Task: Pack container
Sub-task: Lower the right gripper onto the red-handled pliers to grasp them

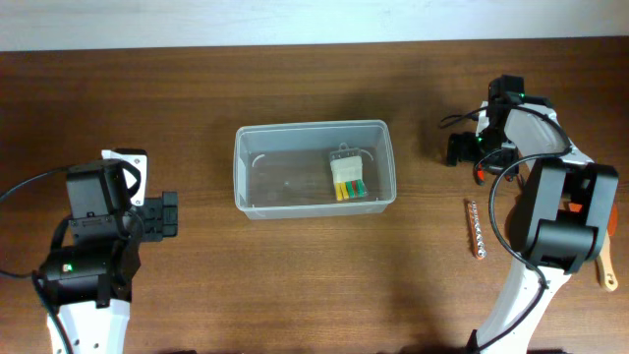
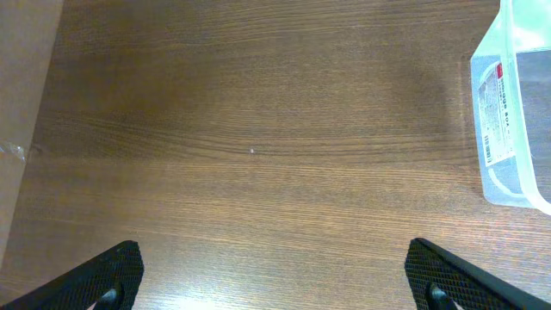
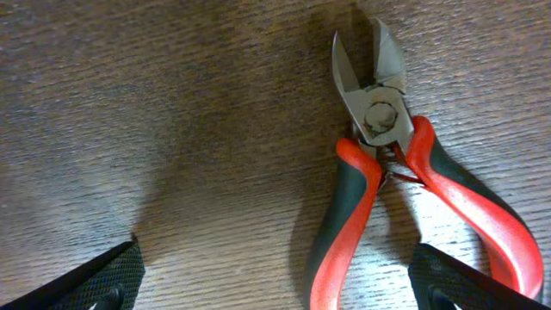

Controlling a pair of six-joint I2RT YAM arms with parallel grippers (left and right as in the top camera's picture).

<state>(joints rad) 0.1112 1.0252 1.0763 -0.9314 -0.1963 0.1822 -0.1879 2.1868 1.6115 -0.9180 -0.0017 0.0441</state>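
Note:
The clear plastic container (image 1: 313, 133) sits mid-table with a small white pack of coloured pieces (image 1: 348, 178) inside at its right; its corner shows in the left wrist view (image 2: 508, 112). My left gripper (image 1: 165, 214) is open and empty, left of the container; its fingertips (image 2: 275, 280) are wide apart over bare wood. My right gripper (image 1: 460, 148) is open at the far right, over red-and-black cutting pliers (image 3: 379, 164) lying on the table; one handle lies between its fingertips (image 3: 280, 280). The pliers are mostly hidden under the arm in the overhead view.
A thin metal bit strip (image 1: 476, 228) lies on the table at the right. An orange-handled tool (image 1: 607, 273) pokes out by the right arm's base. The table's far edge (image 1: 314, 43) meets a white wall.

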